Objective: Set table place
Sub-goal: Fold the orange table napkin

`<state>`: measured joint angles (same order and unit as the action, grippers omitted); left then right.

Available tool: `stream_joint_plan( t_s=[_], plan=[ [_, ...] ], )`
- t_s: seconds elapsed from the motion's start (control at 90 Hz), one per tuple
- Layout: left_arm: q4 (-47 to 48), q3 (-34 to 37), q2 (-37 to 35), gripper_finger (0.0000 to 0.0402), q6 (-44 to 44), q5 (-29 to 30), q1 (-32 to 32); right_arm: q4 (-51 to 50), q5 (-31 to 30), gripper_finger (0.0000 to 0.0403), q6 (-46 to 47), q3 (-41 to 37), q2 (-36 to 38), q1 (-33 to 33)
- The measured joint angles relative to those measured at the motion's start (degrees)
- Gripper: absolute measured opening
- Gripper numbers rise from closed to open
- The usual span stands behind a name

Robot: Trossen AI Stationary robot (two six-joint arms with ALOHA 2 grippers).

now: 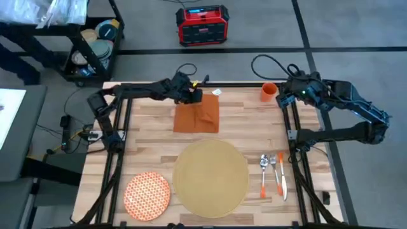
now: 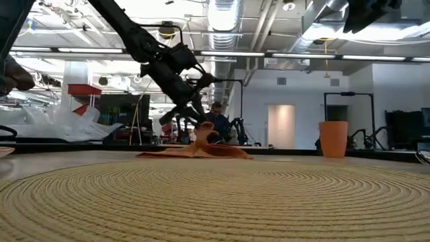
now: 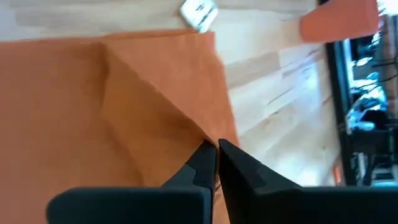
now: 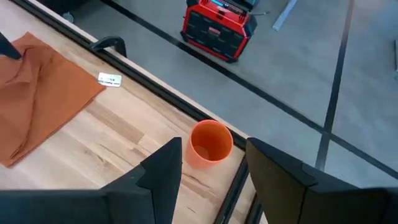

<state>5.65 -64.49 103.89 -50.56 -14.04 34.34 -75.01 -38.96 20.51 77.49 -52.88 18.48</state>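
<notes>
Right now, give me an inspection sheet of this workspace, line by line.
Surface: light-wood table, mostly bare at its far half.
Job's things: placemat at near centre; plate left of it; fork, spoon and knife right of it; cup upright at far right edge; napkin rumpled at far centre.
Clutter: small white tag beside the napkin.
Grippers: left gripper shut on the napkin's fold; right gripper open, above the cup.
Cables: black loops behind the far edge.
Surroundings: red box on the floor; cart with dishes at far left.
</notes>
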Motion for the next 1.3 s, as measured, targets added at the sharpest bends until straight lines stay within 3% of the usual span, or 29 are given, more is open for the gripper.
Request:
stream_joint_plan(
  t_s=[0.3, 0.6, 1.044, 1.3],
  plan=[
    [-12.85, -2.44, 9.22, 0.0, -7.46, -3.98, -1.98, -0.22, 0.04, 0.0169, 0.02, 0.0, 0.0, 0.0],
    [-11.44, -11.17, 9.54, 0.0, -5.65, -3.66, -0.68, -1.48, 0.19, 0.0169, 1.55, 0.0, 0.0, -0.01],
    [-4.09, -11.37, 9.65, 0.0, 3.98, 0.21, -4.03, -1.74, 1.71, 0.0169, 1.57, 0.0, 0.0, -0.09],
    [-11.99, -11.37, 9.65, 0.0056, 7.0, 1.36, -4.3, -1.73, 4.06, 0.0169, 1.57, 0.0, 0.02, -0.09]
  ],
)
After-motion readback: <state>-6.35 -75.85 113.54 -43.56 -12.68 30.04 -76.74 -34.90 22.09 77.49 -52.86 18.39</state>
